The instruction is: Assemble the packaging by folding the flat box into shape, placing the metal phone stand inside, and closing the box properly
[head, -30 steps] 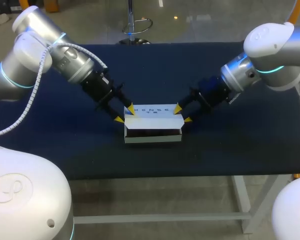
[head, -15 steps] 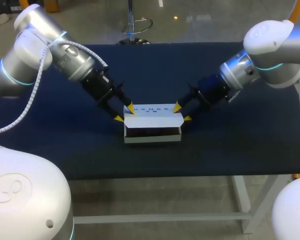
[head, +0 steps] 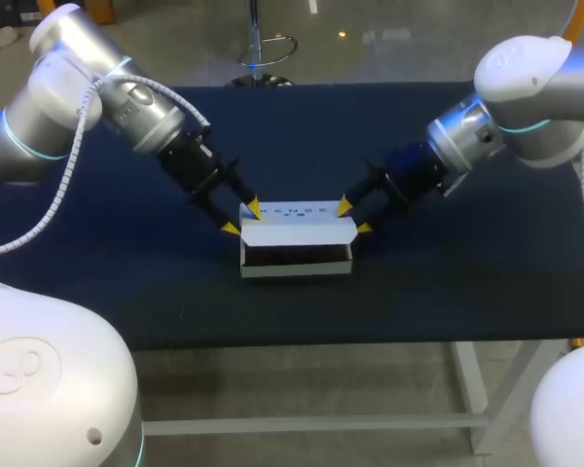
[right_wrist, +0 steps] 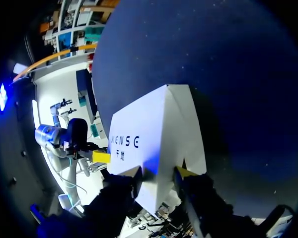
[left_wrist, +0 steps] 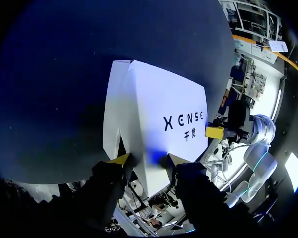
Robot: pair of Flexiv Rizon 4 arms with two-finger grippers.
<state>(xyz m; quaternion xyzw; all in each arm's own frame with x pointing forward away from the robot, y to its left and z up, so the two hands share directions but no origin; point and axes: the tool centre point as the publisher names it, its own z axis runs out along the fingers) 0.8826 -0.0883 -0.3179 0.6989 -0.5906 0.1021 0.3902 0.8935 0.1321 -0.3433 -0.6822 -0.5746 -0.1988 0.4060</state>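
Observation:
A white box (head: 297,229) stands in the middle of the dark blue table (head: 127,282). Its printed lid leans forward over a dark open front, and I cannot see what is inside. My left gripper (head: 242,219) is at the box's left end, fingers apart on either side of the lid's corner. My right gripper (head: 354,216) straddles the right end the same way. From the left wrist the box (left_wrist: 159,109) runs in between my left gripper's (left_wrist: 146,161) fingers. From the right wrist the box (right_wrist: 154,134) likewise reaches into my right gripper (right_wrist: 158,173). No phone stand shows.
Only the box lies on the table. Bare dark cloth surrounds it on all sides, out to the front edge (head: 302,342).
Both arms have shifted very slightly and the lid has drawn back a little from the front. The fingers stand as wide as before.

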